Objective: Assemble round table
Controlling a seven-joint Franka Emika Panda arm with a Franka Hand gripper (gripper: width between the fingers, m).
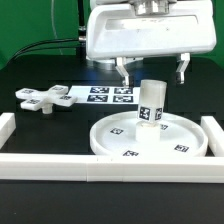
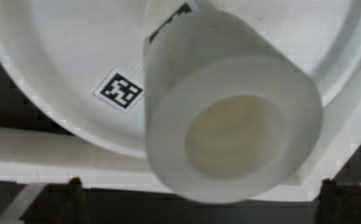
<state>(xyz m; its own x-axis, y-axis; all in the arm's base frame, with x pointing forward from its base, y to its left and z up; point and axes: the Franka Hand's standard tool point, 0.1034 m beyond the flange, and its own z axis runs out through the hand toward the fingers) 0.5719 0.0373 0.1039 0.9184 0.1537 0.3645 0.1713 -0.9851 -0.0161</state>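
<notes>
The short white cylindrical plastic post (image 1: 150,104) stands upright near the middle of the large white rimmed round disc (image 1: 110,137), and the gripper (image 1: 152,76) hangs just above it, jaws spread wide and holding nothing. To seat the post well, I judge the fingers (image 1: 123,72) should descend straight, one on each side, and close evenly so it does not tilt. The small white cross-shaped four-arm piece (image 1: 42,98) lies well apart, beside the marker board (image 1: 100,95); nothing stands in the way.
</notes>
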